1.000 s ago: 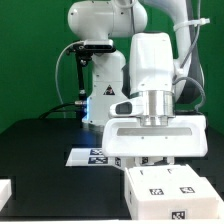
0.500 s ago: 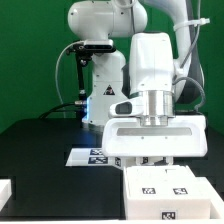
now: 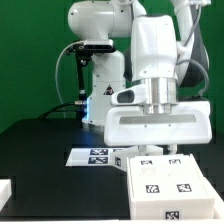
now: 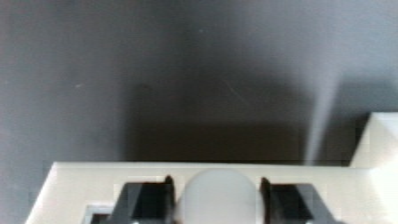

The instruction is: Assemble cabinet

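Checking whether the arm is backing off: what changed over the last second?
The gripper rose slightly, tilting the cabinet box up with it and uncovering more of its tagged top. It has not let anything go. The marker board and the white part at the exterior view's lower left stayed put.

gripper [image 3: 158, 147] now lifted higher than half a second ago, tilting the cabinet up with it, nudged slightly toward the exterior view's right, far edge of the cabinet's top with its small tags newly uncovered beneath it
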